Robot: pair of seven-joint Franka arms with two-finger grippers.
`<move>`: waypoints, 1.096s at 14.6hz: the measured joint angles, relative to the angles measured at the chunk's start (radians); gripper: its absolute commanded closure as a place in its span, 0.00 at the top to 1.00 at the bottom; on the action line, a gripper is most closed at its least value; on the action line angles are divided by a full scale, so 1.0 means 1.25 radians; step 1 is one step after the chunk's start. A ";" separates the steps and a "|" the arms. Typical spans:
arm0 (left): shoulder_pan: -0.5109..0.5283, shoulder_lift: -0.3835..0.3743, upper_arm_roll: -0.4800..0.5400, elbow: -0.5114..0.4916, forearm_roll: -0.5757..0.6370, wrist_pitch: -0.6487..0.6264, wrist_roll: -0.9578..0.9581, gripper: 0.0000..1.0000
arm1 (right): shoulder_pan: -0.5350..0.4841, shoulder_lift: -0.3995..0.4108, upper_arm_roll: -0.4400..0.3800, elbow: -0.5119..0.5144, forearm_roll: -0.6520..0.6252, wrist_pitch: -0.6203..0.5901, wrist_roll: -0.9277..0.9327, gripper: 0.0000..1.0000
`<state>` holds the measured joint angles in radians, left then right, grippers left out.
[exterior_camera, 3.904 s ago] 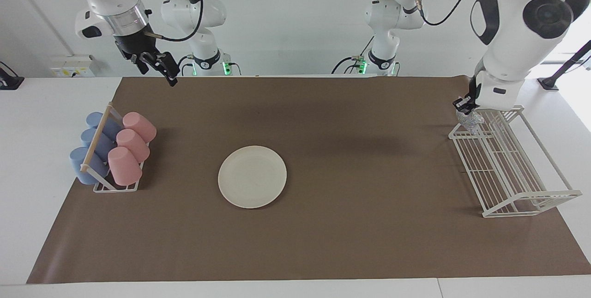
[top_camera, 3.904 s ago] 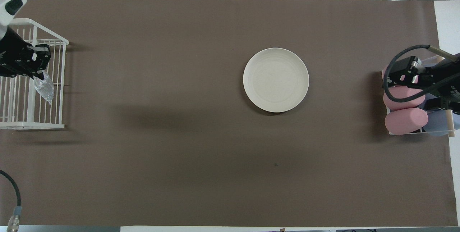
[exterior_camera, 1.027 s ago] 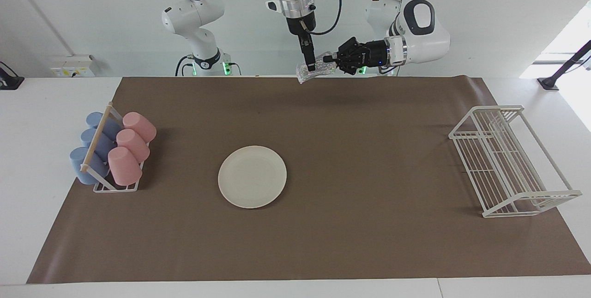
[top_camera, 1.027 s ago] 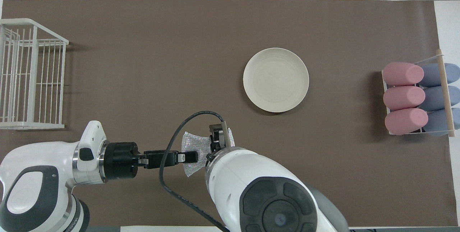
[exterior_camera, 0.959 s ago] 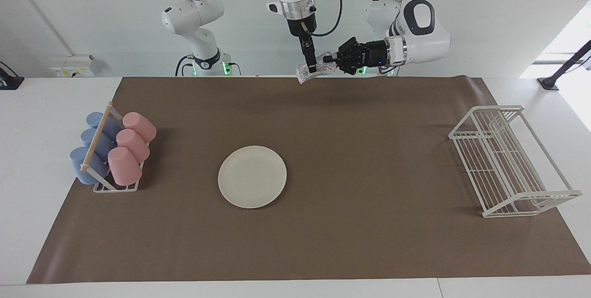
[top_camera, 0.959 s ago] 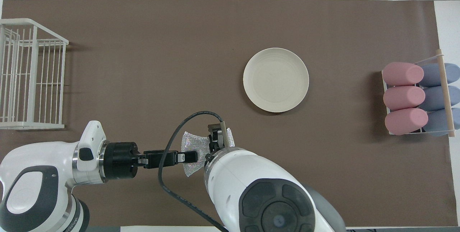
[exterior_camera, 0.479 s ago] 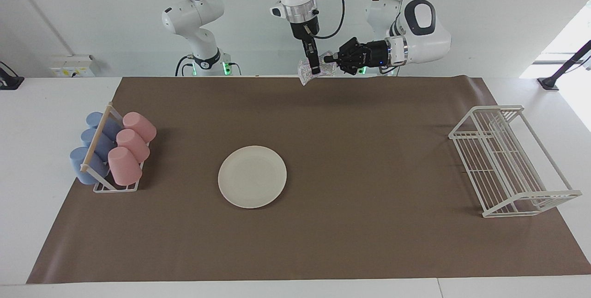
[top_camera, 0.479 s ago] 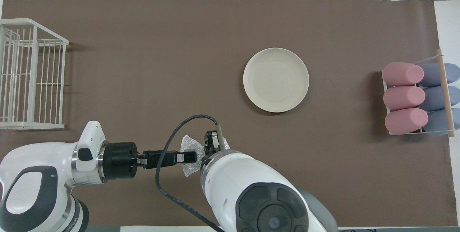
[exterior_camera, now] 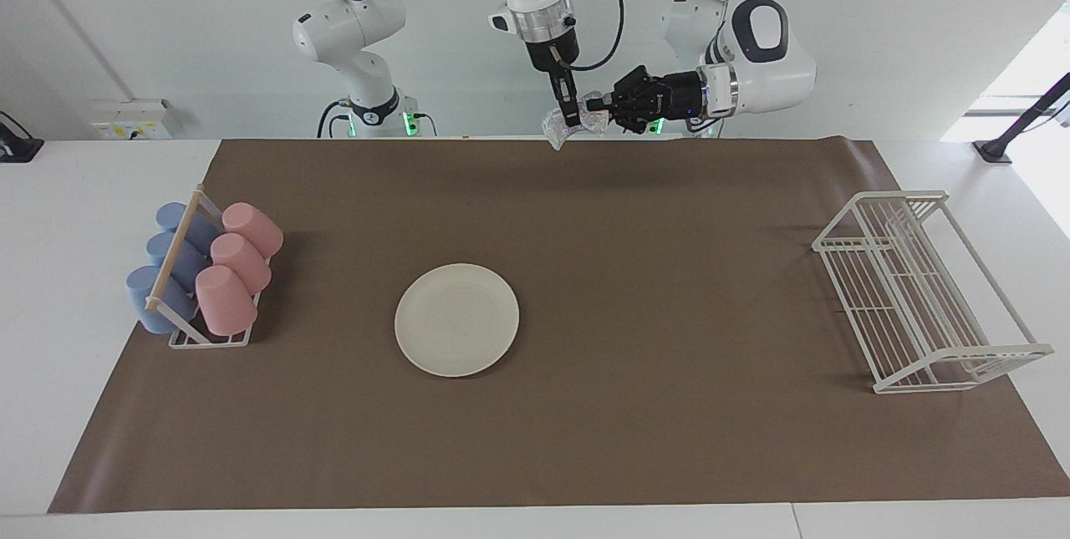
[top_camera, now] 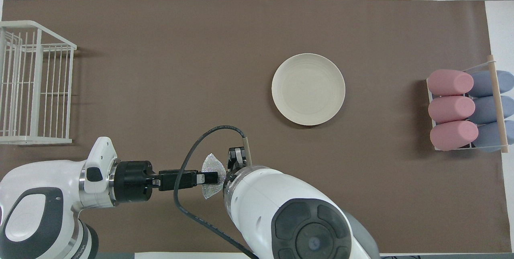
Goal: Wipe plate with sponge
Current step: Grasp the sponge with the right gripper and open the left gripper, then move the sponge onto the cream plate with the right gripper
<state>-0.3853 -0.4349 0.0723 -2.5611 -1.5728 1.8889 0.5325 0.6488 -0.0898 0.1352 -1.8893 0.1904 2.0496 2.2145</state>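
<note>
The cream-white plate (exterior_camera: 456, 319) (top_camera: 308, 89) lies flat on the brown mat near the table's middle, with nothing on it. The silvery crinkled sponge (exterior_camera: 554, 129) (top_camera: 211, 165) hangs in the air over the mat's edge nearest the robots, between both grippers. My right gripper (exterior_camera: 572, 117) (top_camera: 237, 158) points down and is closing on the sponge, which is bunching up around it. My left gripper (exterior_camera: 592, 107) (top_camera: 217, 177) reaches in level from the side and is at the sponge's other edge. Both grippers are well away from the plate.
A rack of pink and blue cups (exterior_camera: 201, 280) (top_camera: 468, 110) lying on their sides stands at the right arm's end of the mat. A white wire rack (exterior_camera: 919, 297) (top_camera: 32, 82) stands at the left arm's end.
The left arm brought the sponge from the wire rack to the middle. In the last second the right gripper nearly closed on it, and the sponge started to bunch up.
</note>
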 measured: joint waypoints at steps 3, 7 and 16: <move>0.001 0.000 0.000 0.000 0.021 0.001 -0.021 1.00 | -0.001 0.000 0.000 -0.001 0.001 0.000 -0.001 0.00; 0.013 0.000 0.002 0.000 0.050 0.002 -0.029 1.00 | -0.080 0.008 -0.003 -0.031 0.001 0.050 -0.140 0.00; 0.108 0.003 0.005 0.003 0.382 0.013 -0.132 1.00 | -0.252 0.241 -0.010 -0.107 0.001 0.354 -0.513 0.00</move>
<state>-0.2501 -0.4310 0.0786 -2.5576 -1.0955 1.9055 0.3680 0.3337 0.2120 0.1231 -2.0233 0.1918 2.4915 1.5730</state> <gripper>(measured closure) 0.000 0.899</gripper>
